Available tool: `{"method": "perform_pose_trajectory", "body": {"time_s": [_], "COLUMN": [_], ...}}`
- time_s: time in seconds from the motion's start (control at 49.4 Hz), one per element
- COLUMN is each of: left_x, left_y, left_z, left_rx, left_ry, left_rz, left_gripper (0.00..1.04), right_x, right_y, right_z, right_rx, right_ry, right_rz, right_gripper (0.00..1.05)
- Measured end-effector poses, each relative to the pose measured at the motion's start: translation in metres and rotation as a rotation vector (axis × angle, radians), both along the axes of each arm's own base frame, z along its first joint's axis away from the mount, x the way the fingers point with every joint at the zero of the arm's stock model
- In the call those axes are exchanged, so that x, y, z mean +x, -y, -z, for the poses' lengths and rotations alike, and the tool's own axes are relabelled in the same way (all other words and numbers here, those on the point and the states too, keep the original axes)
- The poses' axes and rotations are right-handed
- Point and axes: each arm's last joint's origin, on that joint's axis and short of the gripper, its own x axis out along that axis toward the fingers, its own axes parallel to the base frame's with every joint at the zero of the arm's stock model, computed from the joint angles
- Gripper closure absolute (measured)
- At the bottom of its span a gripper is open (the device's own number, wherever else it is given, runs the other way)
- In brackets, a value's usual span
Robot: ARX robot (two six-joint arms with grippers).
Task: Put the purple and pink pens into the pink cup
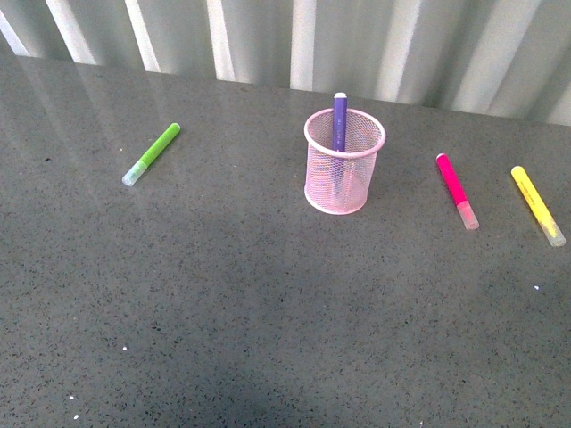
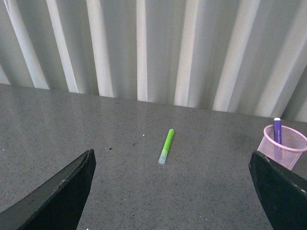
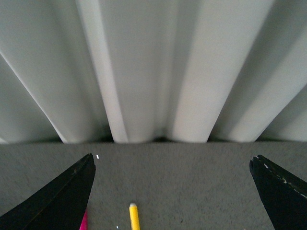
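Note:
The pink cup [image 1: 343,161] stands upright at the table's middle back. The purple pen [image 1: 340,120] stands inside it, its end above the rim. Cup [image 2: 285,146] and purple pen [image 2: 277,136] also show in the left wrist view. The pink pen [image 1: 456,190] lies flat on the table right of the cup; a sliver of it [image 3: 84,222] shows in the right wrist view. Neither gripper shows in the front view. My left gripper [image 2: 172,191] is open and empty, above the table. My right gripper [image 3: 172,194] is open and empty, high above the table, well away from the pink pen.
A lime green pen [image 1: 152,153] lies left of the cup, also in the left wrist view [image 2: 166,145]. A yellow pen [image 1: 537,205] lies right of the pink pen, also in the right wrist view [image 3: 134,216]. A corrugated white wall [image 1: 294,40] runs along the table's back edge.

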Motion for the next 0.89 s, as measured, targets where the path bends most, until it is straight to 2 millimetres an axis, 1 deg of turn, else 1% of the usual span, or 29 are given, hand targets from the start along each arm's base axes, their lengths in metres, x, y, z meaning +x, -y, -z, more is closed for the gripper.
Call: {"method": "perform_pose_trajectory", "body": {"time_s": [0.02, 0.061, 0.101, 0.162, 0.243, 0.304, 0.385, 0.466, 0.506, 0.587, 0.648, 0.729, 0.891], "left_x": [0.000, 0.000, 0.000, 0.000, 0.000, 0.000, 0.000, 0.000, 0.000, 0.000, 0.000, 0.000, 0.000], "left_y": [0.000, 0.000, 0.000, 0.000, 0.000, 0.000, 0.000, 0.000, 0.000, 0.000, 0.000, 0.000, 0.000], "left_z": [0.000, 0.000, 0.000, 0.000, 0.000, 0.000, 0.000, 0.000, 0.000, 0.000, 0.000, 0.000, 0.000], "left_rx": [0.000, 0.000, 0.000, 0.000, 0.000, 0.000, 0.000, 0.000, 0.000, 0.000, 0.000, 0.000, 0.000], "left_ry": [0.000, 0.000, 0.000, 0.000, 0.000, 0.000, 0.001, 0.001, 0.001, 0.001, 0.001, 0.001, 0.001], "left_rz": [0.000, 0.000, 0.000, 0.000, 0.000, 0.000, 0.000, 0.000, 0.000, 0.000, 0.000, 0.000, 0.000], "left_gripper": [0.07, 0.07, 0.07, 0.07, 0.07, 0.07, 0.07, 0.07, 0.07, 0.07, 0.07, 0.07, 0.07], "right_x": [0.019, 0.046, 0.067, 0.083, 0.088, 0.088, 0.088, 0.088, 0.089, 0.089, 0.089, 0.090, 0.091], "right_y": [-0.001, -0.006, -0.010, -0.023, -0.038, -0.055, -0.069, -0.081, -0.084, -0.084, -0.081, -0.072, -0.059], "right_z": [0.008, 0.021, 0.034, 0.051, 0.071, 0.090, 0.099, 0.109, 0.112, 0.118, 0.125, 0.138, 0.155], "right_rx": [-0.015, -0.045, -0.074, -0.118, -0.141, -0.128, -0.096, 0.011, 0.066, 0.141, 0.193, 0.247, 0.296], "right_ry": [-0.076, -0.196, -0.301, -0.415, -0.502, -0.560, -0.567, -0.553, -0.544, -0.541, -0.545, -0.564, -0.602], "right_rz": [-0.004, -0.027, -0.048, -0.102, -0.175, -0.250, -0.279, -0.282, -0.278, -0.249, -0.212, -0.147, -0.091], "right_gripper": [0.07, 0.07, 0.07, 0.07, 0.07, 0.07, 0.07, 0.07, 0.07, 0.07, 0.07, 0.07, 0.07]}}
